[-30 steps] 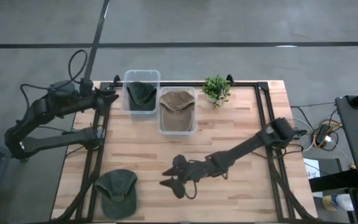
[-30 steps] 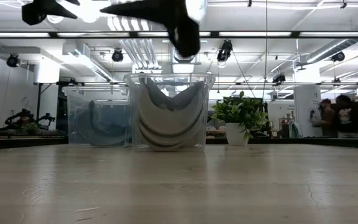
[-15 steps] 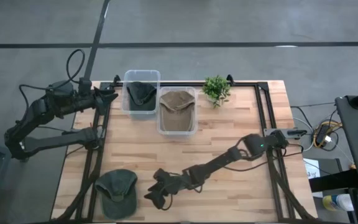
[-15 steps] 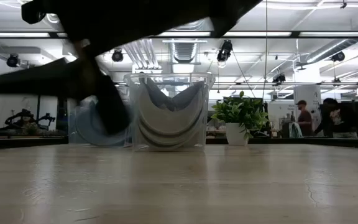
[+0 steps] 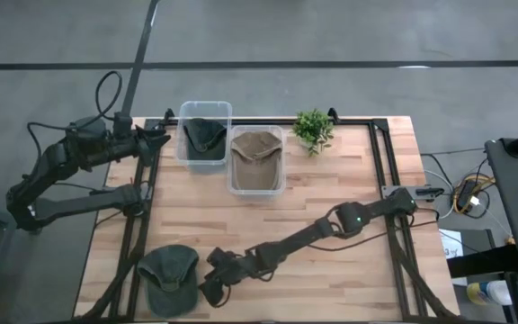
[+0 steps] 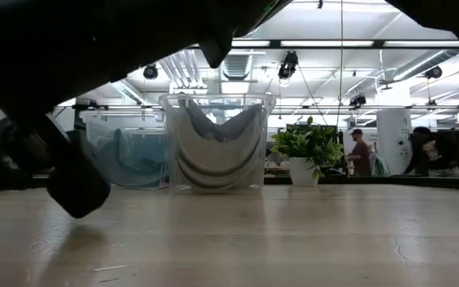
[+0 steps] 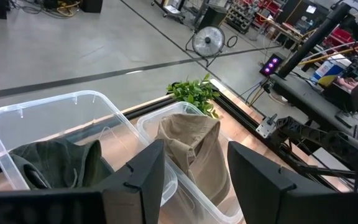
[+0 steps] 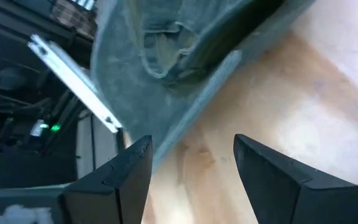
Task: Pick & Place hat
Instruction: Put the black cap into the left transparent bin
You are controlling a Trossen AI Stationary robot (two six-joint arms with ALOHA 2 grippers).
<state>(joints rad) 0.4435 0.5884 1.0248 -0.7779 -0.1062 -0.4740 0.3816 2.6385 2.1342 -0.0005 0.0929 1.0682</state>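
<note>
A dark green cap lies on the table near its near-left corner, crown up, brim on the wood; the right wrist view shows its brim close ahead. My right gripper is open, low over the table just right of this cap, and touches nothing. It looms as a dark shape in the low view. My left gripper is open and waits at the far-left edge beside the bins.
Two clear bins stand at the far side: one holds a dark green cap, the other a tan cap. A small potted plant stands right of them. The right arm stretches diagonally across the table's middle.
My right gripper has swung from the table's middle toward the near-left corner and dropped lower, ending just beside the green cap. The arm has stretched out across the table. The cap has stayed where it was.
</note>
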